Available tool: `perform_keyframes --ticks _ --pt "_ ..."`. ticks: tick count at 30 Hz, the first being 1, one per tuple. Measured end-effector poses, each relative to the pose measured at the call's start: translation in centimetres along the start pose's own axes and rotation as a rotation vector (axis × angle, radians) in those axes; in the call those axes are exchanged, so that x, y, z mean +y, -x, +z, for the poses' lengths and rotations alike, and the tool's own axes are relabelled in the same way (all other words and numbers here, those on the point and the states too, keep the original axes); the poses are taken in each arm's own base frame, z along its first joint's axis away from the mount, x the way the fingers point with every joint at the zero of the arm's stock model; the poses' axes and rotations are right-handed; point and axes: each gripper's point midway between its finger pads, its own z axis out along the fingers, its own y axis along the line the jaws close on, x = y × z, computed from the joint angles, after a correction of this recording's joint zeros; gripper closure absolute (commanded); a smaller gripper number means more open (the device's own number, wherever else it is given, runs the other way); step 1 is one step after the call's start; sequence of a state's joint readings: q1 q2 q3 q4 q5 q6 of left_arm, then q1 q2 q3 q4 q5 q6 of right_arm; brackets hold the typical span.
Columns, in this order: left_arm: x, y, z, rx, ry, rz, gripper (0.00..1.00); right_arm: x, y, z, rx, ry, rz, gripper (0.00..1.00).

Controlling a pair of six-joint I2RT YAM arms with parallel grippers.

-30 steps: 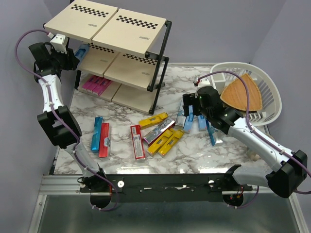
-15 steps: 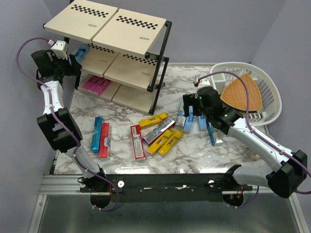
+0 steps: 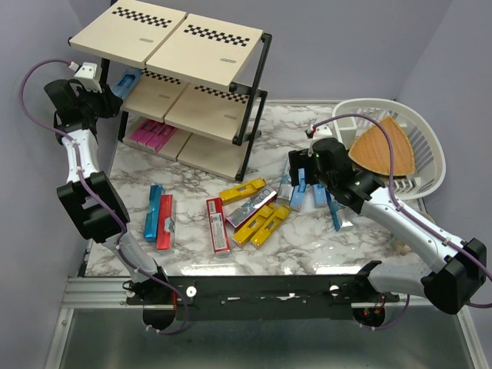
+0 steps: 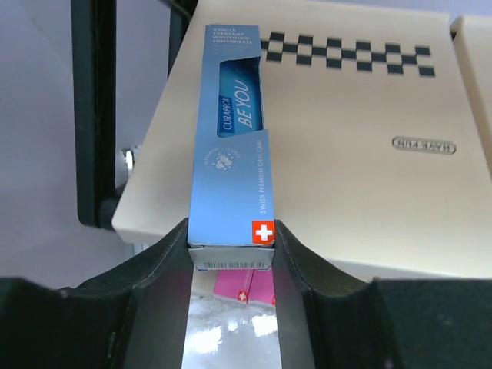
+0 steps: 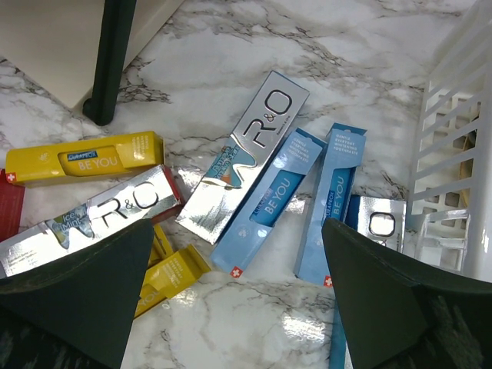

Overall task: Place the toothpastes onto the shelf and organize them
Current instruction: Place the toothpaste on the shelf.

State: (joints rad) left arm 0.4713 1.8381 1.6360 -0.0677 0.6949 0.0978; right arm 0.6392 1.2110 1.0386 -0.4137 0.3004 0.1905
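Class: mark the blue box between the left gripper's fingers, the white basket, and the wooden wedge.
blue box (image 4: 231,196), left wrist view, top face.
white basket (image 3: 427,157), top view, right wall.
wooden wedge (image 3: 382,151), top view, centre.

Lavender walls (image 3: 346,46), white marble-patterned tabletop (image 3: 307,247), perhaps grey floor (image 3: 231,346) below.

We log the three-tier black-framed rack with beige boards (image 3: 131,38) at the far left of the marble table (image 3: 307,246). A light blue cardboard toothpaste box (image 4: 231,184) lies on the left end of its middle board. Pink cardboard boxes (image 3: 151,135) lie on its bottom board. Loose toothpaste boxes (image 3: 243,190) are scattered mid-table, before the rack. At the far right, a wedge-shaped wooden board (image 3: 382,150) lies in the white plastic basket (image 3: 430,134).
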Motion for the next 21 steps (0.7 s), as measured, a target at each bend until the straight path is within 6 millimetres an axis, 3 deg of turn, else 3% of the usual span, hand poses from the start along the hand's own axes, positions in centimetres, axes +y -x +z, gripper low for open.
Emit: perform_keyframes --ticks 7,15,21 --pt "0.7 1.7 1.5 -0.040 -0.035 0.004 0.61 0.1 -0.1 0.1 0.003 0.002 -0.001 0.01" --pt "1.1 0.8 2.6 -0.028 -0.059 -0.017 0.60 0.1 -0.4 0.4 0.015 0.000 -0.005 0.01" --pt "1.3 0.2 2.9 -0.011 -0.063 -0.012 0.42 0.1 -0.8 0.6 0.032 -0.003 -0.010 0.01"
